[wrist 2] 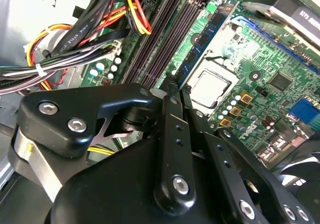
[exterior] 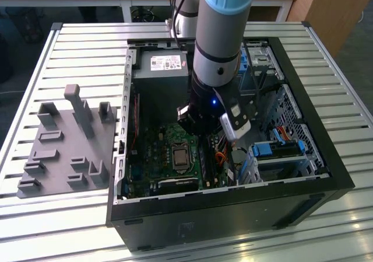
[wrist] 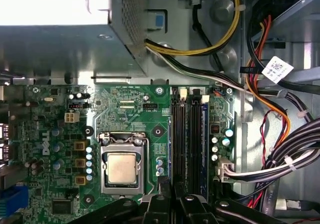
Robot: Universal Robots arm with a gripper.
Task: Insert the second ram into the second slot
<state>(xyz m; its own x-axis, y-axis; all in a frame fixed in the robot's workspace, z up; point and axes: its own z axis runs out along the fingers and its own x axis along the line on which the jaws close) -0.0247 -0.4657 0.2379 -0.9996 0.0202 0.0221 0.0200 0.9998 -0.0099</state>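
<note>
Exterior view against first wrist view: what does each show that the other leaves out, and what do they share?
Exterior view: the arm reaching down into the open computer case, the slatted table, and a grey fixture tray beside the case, at the exterior view's left. First wrist view: the dark memory slots up close and a white tag on the cables. Both: the green motherboard, its processor socket and the power supply.

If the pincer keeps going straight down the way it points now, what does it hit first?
Likely the memory slots on the motherboard: the pincer sits right above them in the first wrist view. A blue stick stands beside that line; depth is unclear.
</note>
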